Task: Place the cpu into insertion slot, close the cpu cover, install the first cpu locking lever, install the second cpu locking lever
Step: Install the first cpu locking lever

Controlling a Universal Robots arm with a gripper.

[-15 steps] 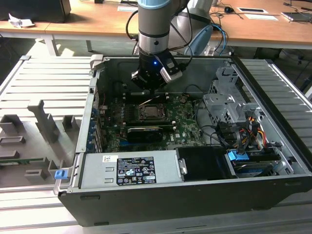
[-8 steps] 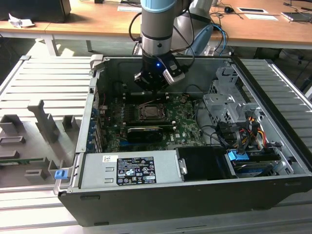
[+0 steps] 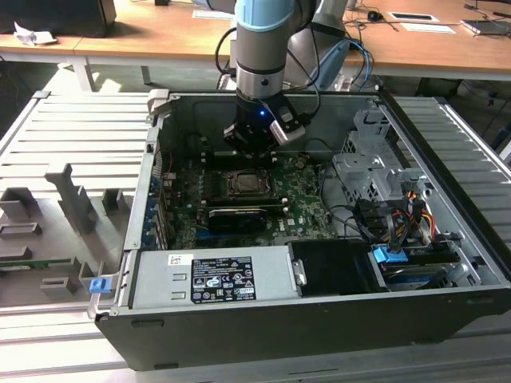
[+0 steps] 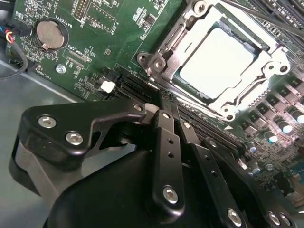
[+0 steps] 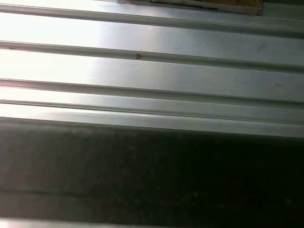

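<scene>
just beyond hand (image 4: 164,107): cpu (image 4: 216,61)

The arm (image 3: 266,36) had a pale blue band above a silver-grey cylindrical wrist, with black cables looped beside it. Its black gripper (image 4: 164,111) carried a small blue light in the exterior view; the second wrist view showed perforated black finger links fastened with silver screws.

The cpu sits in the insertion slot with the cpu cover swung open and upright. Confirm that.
Not quite. The cpu does sit in the insertion slot, but the second wrist view shows the cpu cover lying flat, framing it, not upright.
</scene>
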